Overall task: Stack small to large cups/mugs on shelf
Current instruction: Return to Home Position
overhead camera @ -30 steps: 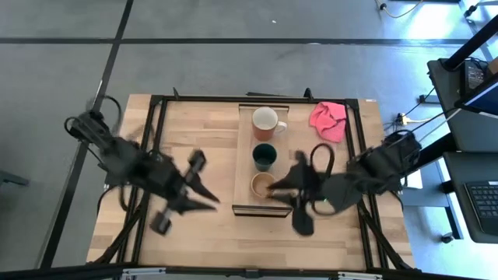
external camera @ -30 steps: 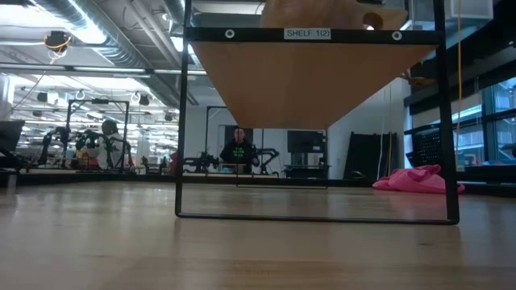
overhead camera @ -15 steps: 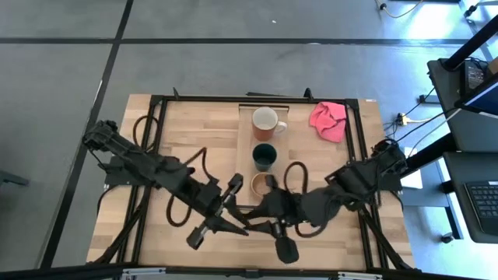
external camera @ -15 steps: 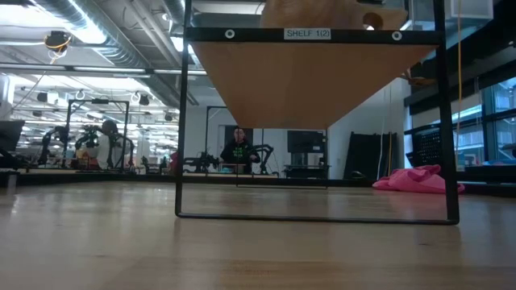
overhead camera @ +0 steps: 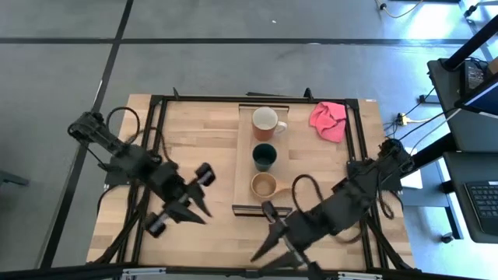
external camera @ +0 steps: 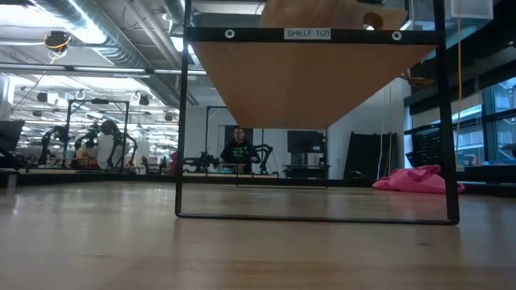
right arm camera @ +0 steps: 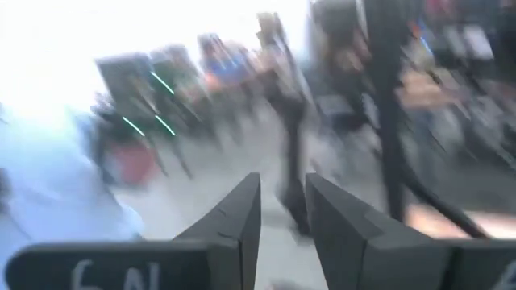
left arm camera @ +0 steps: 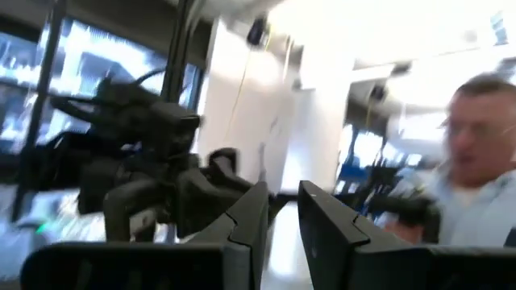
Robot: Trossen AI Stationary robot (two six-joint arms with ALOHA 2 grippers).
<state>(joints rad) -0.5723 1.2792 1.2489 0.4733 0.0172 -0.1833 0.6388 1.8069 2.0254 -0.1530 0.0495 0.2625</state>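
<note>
Wooden shelf (overhead camera: 243, 155) holds all three cups unstacked; both grippers, left (overhead camera: 192, 208) and right (overhead camera: 268, 241), hover nearby, fingers narrowly parted, empty.

The tan wooden cup (overhead camera: 263, 185) likely needs grasping first.

Both wrist views were motion-blurred. A person (left arm camera: 476, 161) at 3 o'clock was cut off by the edge. The low view hid most of the cups above the shelf (external camera: 310, 80).
</note>
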